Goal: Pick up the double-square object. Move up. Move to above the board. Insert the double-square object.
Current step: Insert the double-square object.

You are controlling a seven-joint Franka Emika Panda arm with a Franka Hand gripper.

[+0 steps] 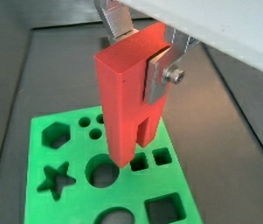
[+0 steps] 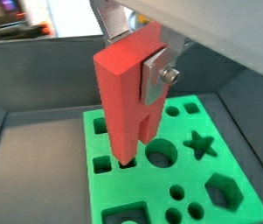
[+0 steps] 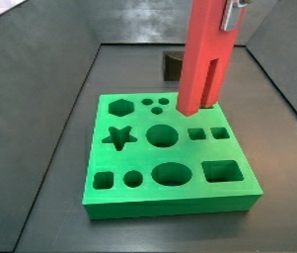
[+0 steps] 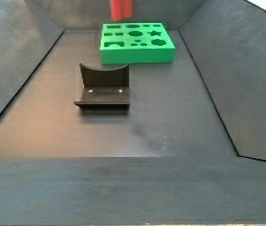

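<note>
The dark L-shaped fixture stands nearest on the floor. Beyond it, by the far wall, lies the thick bright green board with shaped holes. The pincer pinches the tall red plastic double-square object upright, its long axis vertical, lower end just above the board's double-square hole.

The gripper is sitting up above the green slab, and it's showing flat silver metal finger plates with a round screw head sticking out of one. A pale white-grey housing is running across behind the fingers in both wrist views.
</note>
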